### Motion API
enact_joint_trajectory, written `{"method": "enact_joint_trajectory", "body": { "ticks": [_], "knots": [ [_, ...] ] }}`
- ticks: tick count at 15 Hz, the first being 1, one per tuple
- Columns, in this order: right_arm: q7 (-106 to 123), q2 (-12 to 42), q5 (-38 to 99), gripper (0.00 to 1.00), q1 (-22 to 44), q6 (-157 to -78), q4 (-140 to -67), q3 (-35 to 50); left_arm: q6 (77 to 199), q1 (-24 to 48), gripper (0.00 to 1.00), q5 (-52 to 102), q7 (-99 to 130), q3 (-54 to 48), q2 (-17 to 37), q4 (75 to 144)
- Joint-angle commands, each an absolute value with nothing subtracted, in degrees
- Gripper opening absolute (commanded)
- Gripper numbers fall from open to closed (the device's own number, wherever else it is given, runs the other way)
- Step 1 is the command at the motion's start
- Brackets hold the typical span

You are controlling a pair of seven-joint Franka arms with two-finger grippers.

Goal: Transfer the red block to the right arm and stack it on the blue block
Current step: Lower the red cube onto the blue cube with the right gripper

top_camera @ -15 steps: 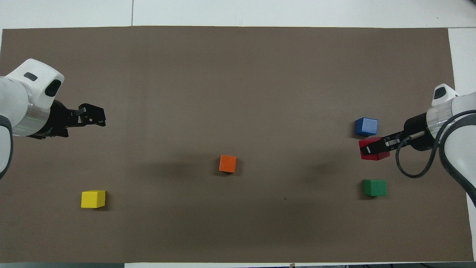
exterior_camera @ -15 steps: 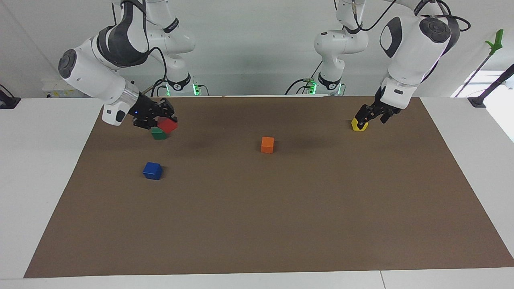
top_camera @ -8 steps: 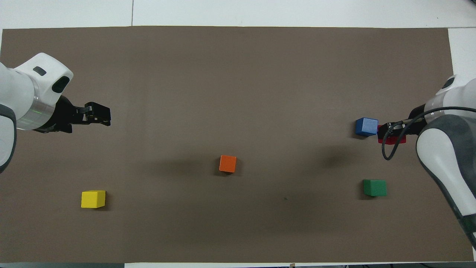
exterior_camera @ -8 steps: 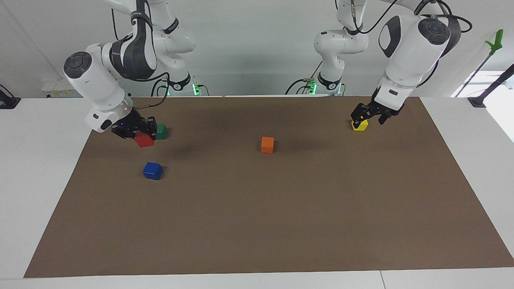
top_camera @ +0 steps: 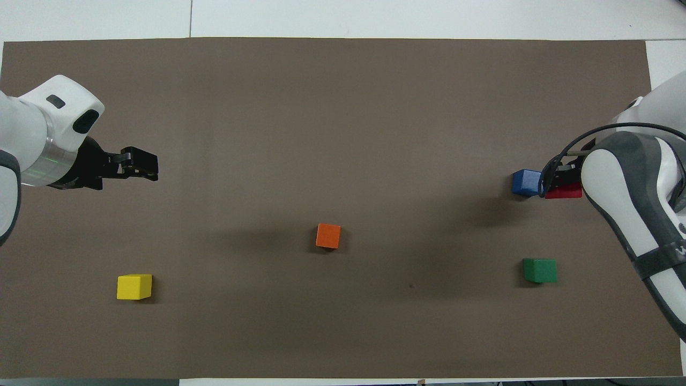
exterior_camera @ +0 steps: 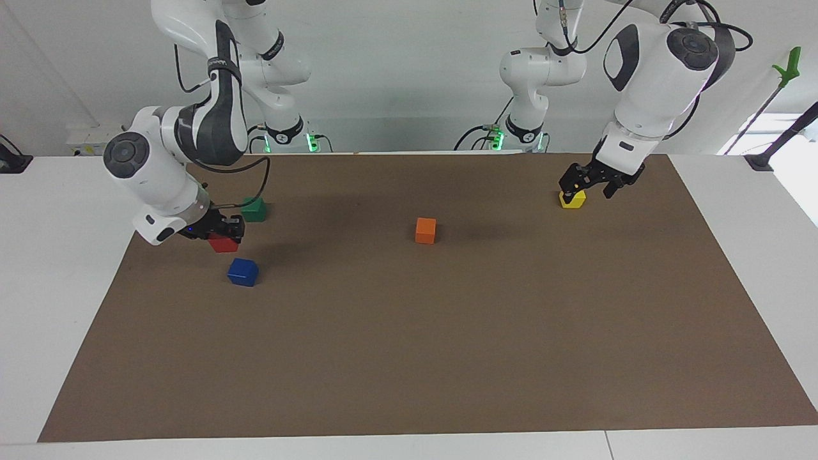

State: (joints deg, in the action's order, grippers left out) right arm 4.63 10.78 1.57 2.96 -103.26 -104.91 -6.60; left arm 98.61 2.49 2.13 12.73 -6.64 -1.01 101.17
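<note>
Mostly brown mat (exterior_camera: 447, 332) on white table (exterior_camera: 57, 255), pale wall (exterior_camera: 396, 76), scattered cubes

Red block (exterior_camera: 223, 243), blue block (exterior_camera: 243, 271), green cube (exterior_camera: 254, 209), orange cube (exterior_camera: 425, 230), yellow cube (top_camera: 134, 286), brown mat (exterior_camera: 447, 332).

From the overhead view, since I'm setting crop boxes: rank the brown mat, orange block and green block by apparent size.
1. The brown mat, by far the largest.
2. The green block and orange block: they look alike; I won't rank them.
</note>
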Motion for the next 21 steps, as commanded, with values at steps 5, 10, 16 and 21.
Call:
{"method": "enact_joint_trajectory", "body": {
  "ticks": [5, 10, 16, 21],
  "knots": [
    [4.7, 19.9, 1.5, 0.00, 3.2, -100.4, -94.0, -6.1, 96.4, 3.3, 1.00, 1.1, 11.6, -6.1, 0.2, 98.7],
    [4.8, 21.8, 1.7, 0.00, 2.8, -101.7, -94.5, -5.9, 97.1, 3.3, 1.00, 1.1, 11.9, -6.0, 0.1, 98.7],
    [4.6, 22.0, 1.7, 0.00, 3.2, -104.1, -96.9, -5.9, 97.1, 3.3, 1.00, 1.1, 11.9, -6.0, 0.0, 98.7],
    [4.1, 21.4, 3.0, 0.00, 3.2, -105.6, -98.8, -5.9, 97.1, 2.6, 1.00, 1.1, 12.0, -6.0, -0.3, 98.9]
  ]
}}
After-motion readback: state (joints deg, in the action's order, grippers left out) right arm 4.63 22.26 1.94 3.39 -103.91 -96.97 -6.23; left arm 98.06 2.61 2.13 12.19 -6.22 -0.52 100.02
